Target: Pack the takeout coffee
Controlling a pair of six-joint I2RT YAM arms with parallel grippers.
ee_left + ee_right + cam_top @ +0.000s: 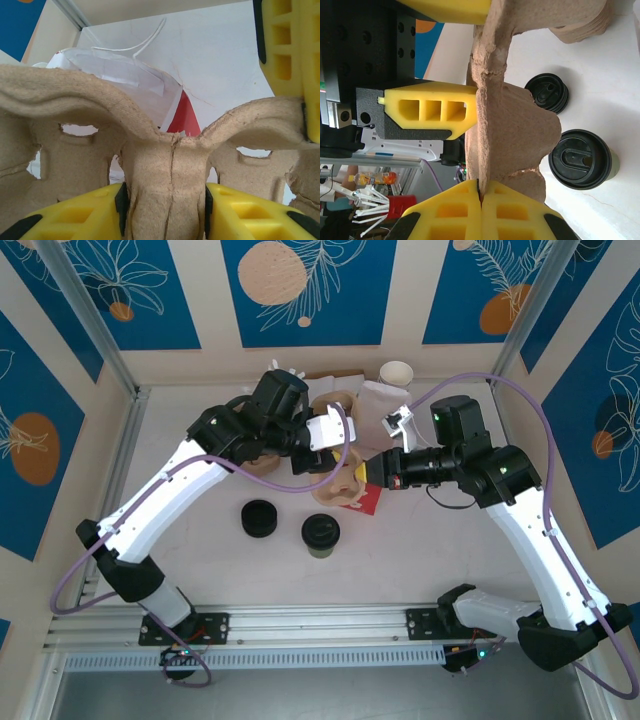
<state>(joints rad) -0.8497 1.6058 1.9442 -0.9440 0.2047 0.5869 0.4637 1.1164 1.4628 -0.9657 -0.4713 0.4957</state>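
Above the table point(410, 560), left claw point(164, 202) and right claw point(481, 195) both clamp the pulp carrier point(340, 486); takeout coffee point(320, 532) stands apart, unobstructed.

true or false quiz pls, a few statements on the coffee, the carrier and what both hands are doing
1. The takeout coffee stands on the table, outside the pulp cup carrier. True.
2. The right hand is empty. False: its fingers are pinched shut on the carrier's thin edge.
3. The coffee cup has no lid. False: a black lid covers it.
4. The left hand has a finger on either side of the carrier's central ridge. True.
5. The stack of black lids sits inside the carrier. False: it stands on the table beside the coffee.
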